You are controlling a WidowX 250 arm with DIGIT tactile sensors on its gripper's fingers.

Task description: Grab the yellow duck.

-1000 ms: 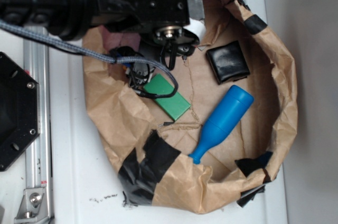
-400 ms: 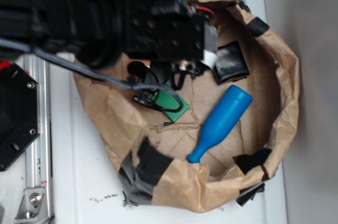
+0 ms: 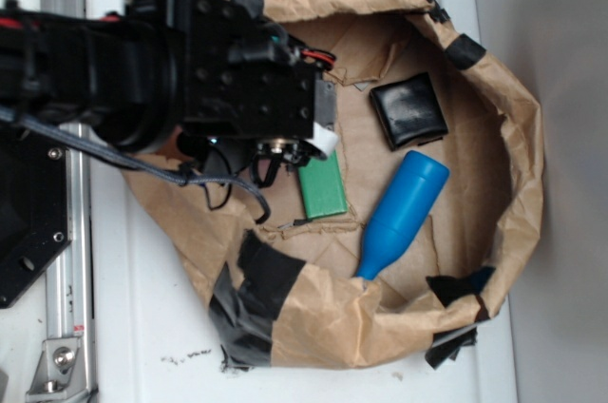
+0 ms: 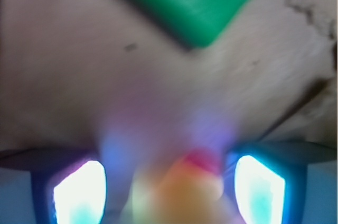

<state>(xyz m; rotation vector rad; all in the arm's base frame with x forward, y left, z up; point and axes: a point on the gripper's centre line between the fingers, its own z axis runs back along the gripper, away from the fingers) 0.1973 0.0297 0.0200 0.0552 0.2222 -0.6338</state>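
Note:
In the wrist view the yellow duck [image 4: 182, 189] is a blurred yellow-orange lump with a red tip, very close to the camera. It sits between the two glowing fingertips [image 4: 79, 192] of my gripper [image 4: 169, 192], which is still open. Brown paper and a corner of the green block [image 4: 190, 2] lie beyond. In the exterior view the black arm [image 3: 190, 70] reaches in from the left over the left side of the paper bag [image 3: 513, 156]. It hides both the gripper and the duck there.
Inside the bag lie the green block [image 3: 321, 184] just right of the wrist, a blue bottle-shaped pin [image 3: 404, 213] and a black square pad [image 3: 408, 111]. The bag's crumpled walls carry black tape. A metal rail [image 3: 62, 232] runs along the left.
The arm has swung down and to the left, from the bag's top toward its left side. The green block has turned more upright, and the bag has shifted.

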